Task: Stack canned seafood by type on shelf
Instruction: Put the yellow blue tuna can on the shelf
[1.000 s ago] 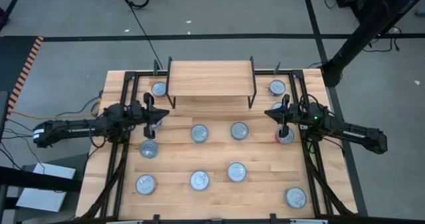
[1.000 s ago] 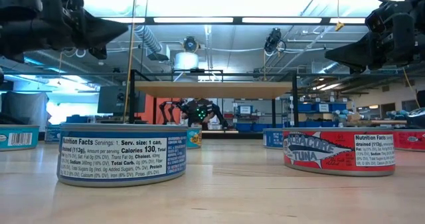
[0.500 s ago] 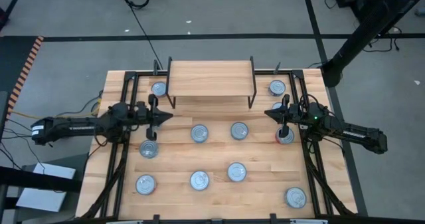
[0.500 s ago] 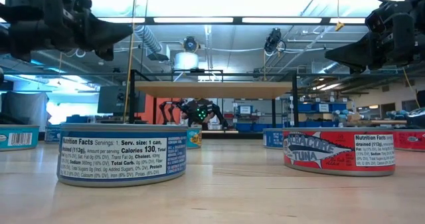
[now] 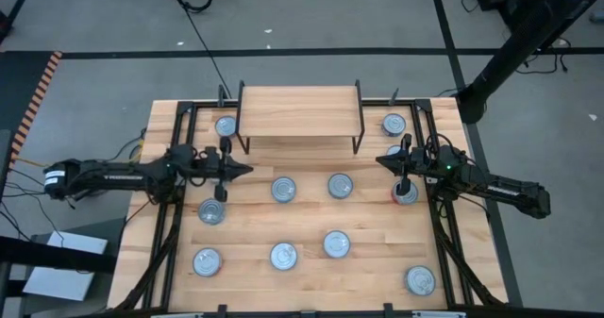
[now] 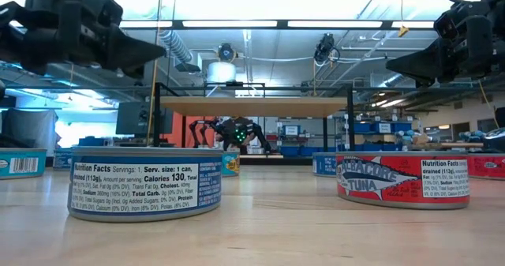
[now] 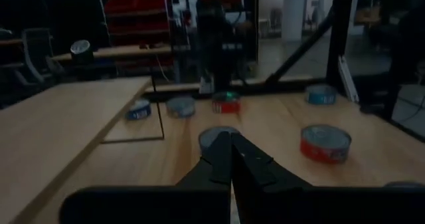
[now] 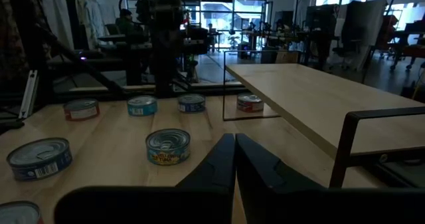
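Note:
Several round tins of canned seafood lie flat on the slatted table, among them one and another mid-table, a blue-labelled one and a red tuna one. The shelf, a light plank on thin black legs, stands at the far middle with nothing on top. My left gripper hovers level and shut above the table, left of the tin at mid-table. My right gripper waits shut at the right side, above a red tin.
Two tins sit beside the shelf's legs at far left and far right. More tins lie along the near rows. Black frame rails run along both table sides.
My left gripper has moved down and a little toward the table's right edge, out from the left rail and closer to the mid-table tins. No tin has moved.

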{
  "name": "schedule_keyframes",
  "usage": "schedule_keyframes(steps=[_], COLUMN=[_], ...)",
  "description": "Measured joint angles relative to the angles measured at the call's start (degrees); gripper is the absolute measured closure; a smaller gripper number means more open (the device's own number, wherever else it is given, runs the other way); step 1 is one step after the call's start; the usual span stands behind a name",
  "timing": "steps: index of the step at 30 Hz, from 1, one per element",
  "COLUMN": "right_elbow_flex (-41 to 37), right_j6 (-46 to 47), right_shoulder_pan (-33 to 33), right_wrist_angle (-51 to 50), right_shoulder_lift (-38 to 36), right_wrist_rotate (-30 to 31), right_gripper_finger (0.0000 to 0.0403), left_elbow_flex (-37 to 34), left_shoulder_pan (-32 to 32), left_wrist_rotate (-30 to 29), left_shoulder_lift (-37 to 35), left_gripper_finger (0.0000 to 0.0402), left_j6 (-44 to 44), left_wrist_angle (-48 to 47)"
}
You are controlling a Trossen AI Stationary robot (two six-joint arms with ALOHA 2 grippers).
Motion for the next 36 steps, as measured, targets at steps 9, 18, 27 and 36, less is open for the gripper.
schedule_keyframes(steps=[9,18,27,36], right_elbow_flex=[0.0,0.0,0.0,0.0], right_j6=[0.0,0.0,0.0,0.0], right_shoulder_pan=[0.0,0.0,0.0,0.0], right_wrist_angle=[0.0,0.0,0.0,0.0], right_shoulder_lift=[0.0,0.0,0.0,0.0], right_wrist_rotate=[0.0,0.0,0.0,0.0], right_gripper_finger=[0.0378,0.0378,0.0378,0.0378], left_elbow_flex=[1.5,1.8,6.0,13.5], left_shoulder_pan=[-0.7,-4.2,-6.4,-8.3], left_wrist_rotate=[1.2,-1.2,-1.4,-2.5], left_shoulder_lift=[6.8,10.9,14.7,21.4], left_gripper_finger=[0.0398,0.0398,0.0398,0.0398], left_j6=[-3.6,-4.7,-3.7,2.5], left_wrist_angle=[-0.2,-0.5,-4.1,-9.7])
